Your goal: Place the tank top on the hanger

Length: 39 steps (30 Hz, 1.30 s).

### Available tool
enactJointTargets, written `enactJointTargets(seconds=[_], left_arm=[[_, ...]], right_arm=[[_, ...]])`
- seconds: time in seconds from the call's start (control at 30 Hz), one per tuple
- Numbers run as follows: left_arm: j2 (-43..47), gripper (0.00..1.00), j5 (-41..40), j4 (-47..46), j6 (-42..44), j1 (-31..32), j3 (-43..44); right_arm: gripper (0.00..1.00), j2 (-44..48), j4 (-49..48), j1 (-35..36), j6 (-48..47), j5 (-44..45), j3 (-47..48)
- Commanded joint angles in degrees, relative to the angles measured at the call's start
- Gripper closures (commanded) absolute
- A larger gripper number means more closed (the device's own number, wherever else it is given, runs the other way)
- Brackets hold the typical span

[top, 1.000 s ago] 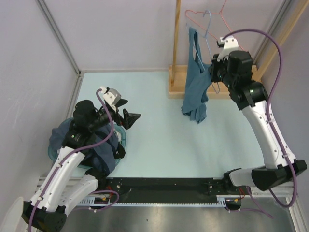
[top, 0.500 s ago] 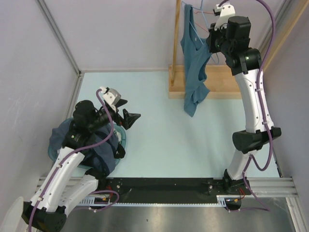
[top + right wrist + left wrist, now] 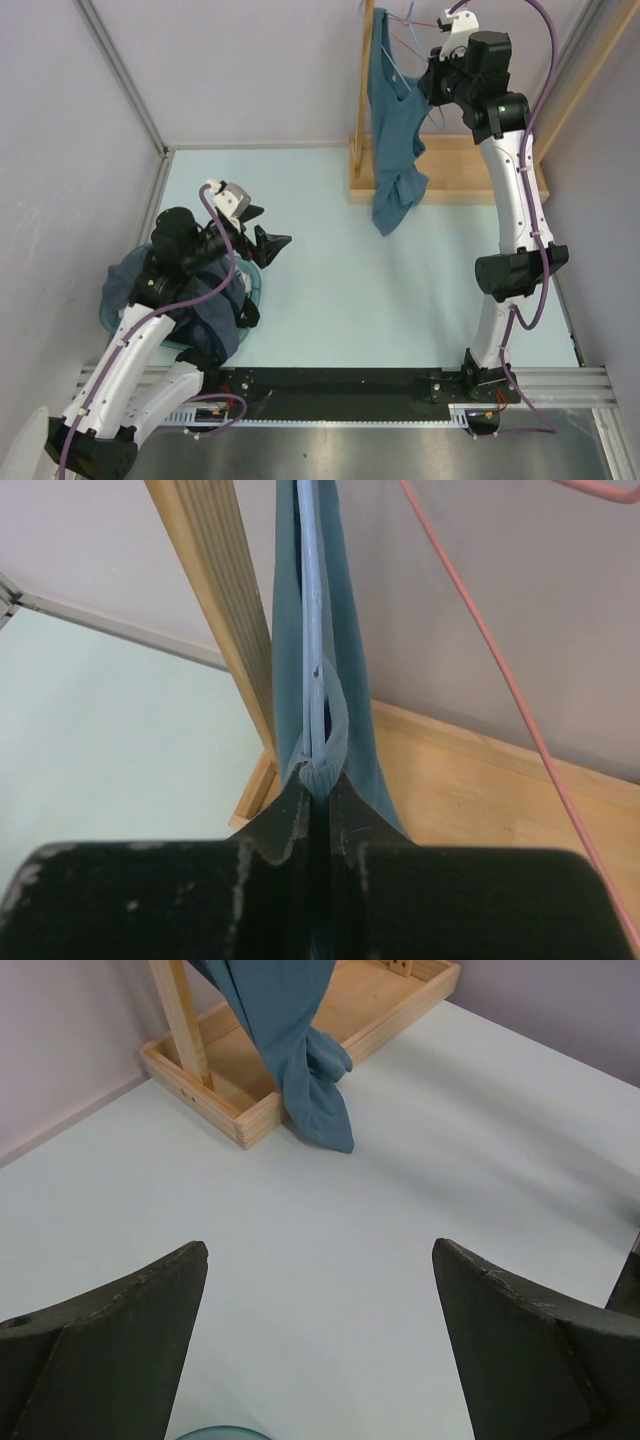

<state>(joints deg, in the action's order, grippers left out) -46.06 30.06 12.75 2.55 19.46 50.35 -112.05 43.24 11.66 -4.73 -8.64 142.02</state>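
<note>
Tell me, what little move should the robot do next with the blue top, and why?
Probably lift the hanger a little and hook it up beside the pink hanger. The right fingers are pinched shut on the hanger, the tank top already hangs from it by the wooden post, and the left fingers sit open, far away.
</note>
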Motion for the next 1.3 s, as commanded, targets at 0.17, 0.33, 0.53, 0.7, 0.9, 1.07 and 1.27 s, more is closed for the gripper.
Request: enactJointTargets(seconds=[0.17,0.33,0.53,0.7,0.9,1.07,1.27], left_arm=[[0.8,0.0,-0.3,-0.6,0.4,-0.4,-0.2],[0.7,0.0,-0.4,-0.6,0.5,-0.4,-0.2],[0.7,0.01,-0.3,-0.6,0.4,-0.4,-0.2],[0.7,0.01,-0.2,-0.6,0.4,-0.4,-0.2],[0.6,0.01,0.2,-0.6,0.2,-0.3,-0.2],[0.4,0.01,0.4,-0.6,0.1,-0.4,-0.2],[0.4,0.01,0.5,-0.5,0.0,-0.4,-0.2]], right_arm=[[1.0,-2.4,-6.8,-1.2,3.4,-4.1,5.1],[1.0,-4.3,-7.0,-1.6,4.2,-6.0,6.3],[1.0,-5.6,-6.1,-2.0,4.5,-8.0,6.2],[1.0,-4.2,-5.0,-2.0,4.5,-8.6,2.8],[0.98,0.5,-6.2,-2.0,4.4,-8.2,-4.4],[0.47,2.4,-5.1,-2.0,3.9,-6.9,-4.4],[0.06,5.2,-4.1,-2.0,3.2,-5.9,-4.6]])
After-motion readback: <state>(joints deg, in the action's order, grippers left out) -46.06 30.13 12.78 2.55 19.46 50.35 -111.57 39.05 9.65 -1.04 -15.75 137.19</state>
